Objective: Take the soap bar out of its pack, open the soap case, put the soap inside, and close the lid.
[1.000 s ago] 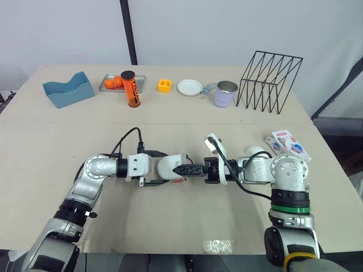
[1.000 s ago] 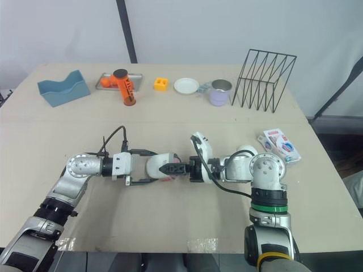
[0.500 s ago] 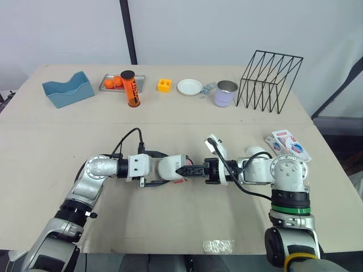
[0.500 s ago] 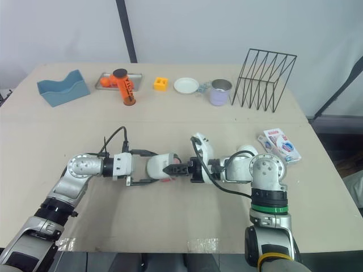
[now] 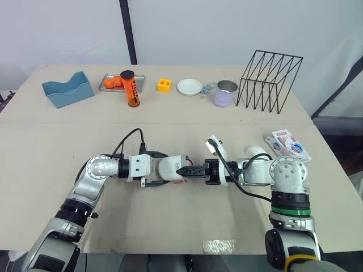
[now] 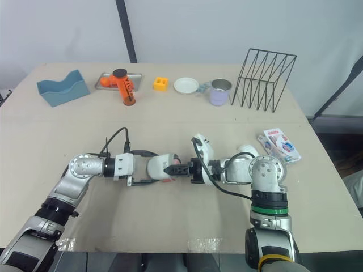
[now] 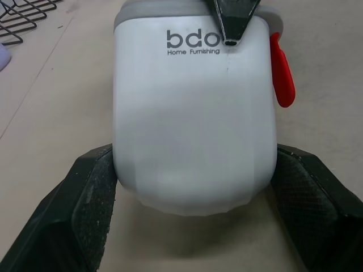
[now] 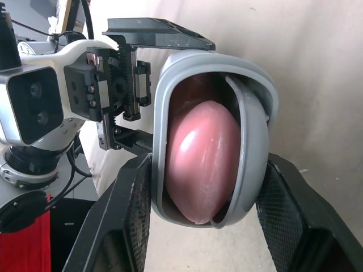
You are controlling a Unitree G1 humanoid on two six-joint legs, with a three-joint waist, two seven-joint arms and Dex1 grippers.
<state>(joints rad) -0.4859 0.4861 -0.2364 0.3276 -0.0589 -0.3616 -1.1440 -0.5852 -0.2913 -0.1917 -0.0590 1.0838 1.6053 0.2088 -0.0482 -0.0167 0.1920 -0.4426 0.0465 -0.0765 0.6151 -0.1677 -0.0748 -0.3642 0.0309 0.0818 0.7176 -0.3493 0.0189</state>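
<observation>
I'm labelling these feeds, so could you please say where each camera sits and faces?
Eye views: on the head, facing forward and down over the table; both arms show, meeting at the soap case.
Left wrist view: on that wrist, looking along the left gripper, whose fingers clamp the case.
Right wrist view: on that wrist, looking along the right gripper at the pink soap inside.
Shared: all show the case.
</observation>
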